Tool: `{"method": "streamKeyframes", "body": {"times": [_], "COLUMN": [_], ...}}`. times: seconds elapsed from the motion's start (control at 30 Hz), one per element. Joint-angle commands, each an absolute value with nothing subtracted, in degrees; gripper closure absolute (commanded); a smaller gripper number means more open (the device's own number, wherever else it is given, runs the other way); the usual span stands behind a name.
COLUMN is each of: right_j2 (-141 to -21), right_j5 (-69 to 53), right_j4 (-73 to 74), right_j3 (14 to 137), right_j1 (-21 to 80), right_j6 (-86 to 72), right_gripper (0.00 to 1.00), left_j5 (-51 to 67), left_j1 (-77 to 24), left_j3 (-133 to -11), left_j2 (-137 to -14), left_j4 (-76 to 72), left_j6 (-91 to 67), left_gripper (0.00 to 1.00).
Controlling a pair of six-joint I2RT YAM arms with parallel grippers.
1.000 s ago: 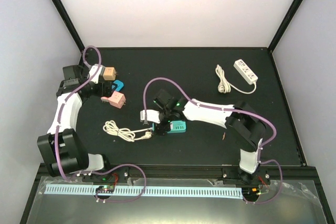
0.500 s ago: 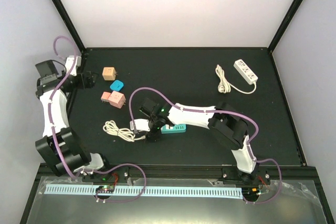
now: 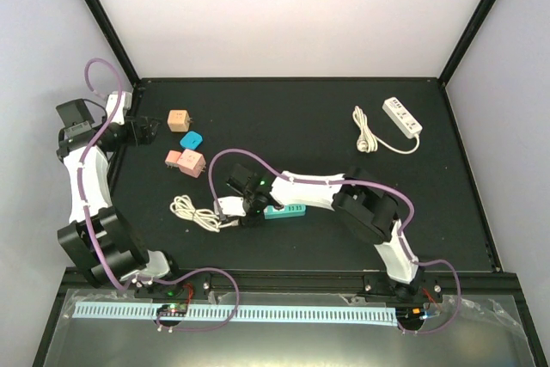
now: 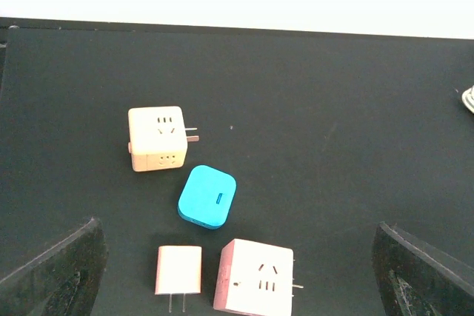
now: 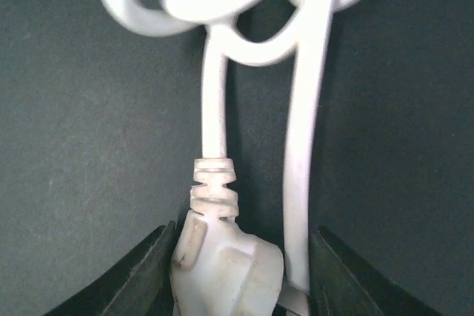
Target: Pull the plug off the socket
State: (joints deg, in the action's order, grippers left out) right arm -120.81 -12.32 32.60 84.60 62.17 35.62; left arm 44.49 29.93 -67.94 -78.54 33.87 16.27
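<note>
Presently: plug (image 5: 222, 257), mid-counter toward the near edge, clamped in right claw (image 5: 244, 275); long axis points left, away from teal socket (image 3: 288, 211) just right of it. Left claw (image 3: 144, 132) spread empty, left edge.

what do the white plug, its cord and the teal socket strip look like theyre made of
plug: moulded plastic or rubbery PVC, off-white, slightly glossy, with a ribbed strain relief. cord: flexible smooth white sheath, likely PVC, since it loops. socket strip: probably hard plastic, teal; too small to judge the finish.
</note>
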Motion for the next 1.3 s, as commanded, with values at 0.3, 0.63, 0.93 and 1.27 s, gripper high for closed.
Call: {"method": "streamKeyframes", "body": {"times": [0.3,0.63,0.93,1.27], "right_j2": [-111.3,-109.1,-116.0,-125.0], "right_j5": [-6.1,-6.1,-6.3,-7.1], "right_j4": [34.6,37.9,42.2,47.4], "right_j3": [72.5,69.1,79.3,94.0], "right_j1": [55.6,45.2,33.3,22.1], "right_j6": [39.6,41.3,39.5,30.3], "right_gripper": [0.66,0.67,0.66,0.65], "left_j5": [47.1,48.4,48.6,48.6], "left_j1": [30.1,30.2,30.0,29.2], "left_j3": [-67.8,-67.6,-67.0,-65.9], "left_j2": [-78.6,-78.7,-77.5,-77.3], "left_j4": [33.5,32.5,32.7,30.8], "left_j6": [15.3,14.2,15.2,15.0], "left_gripper": [0.01,0.01,0.01,0.01]}}
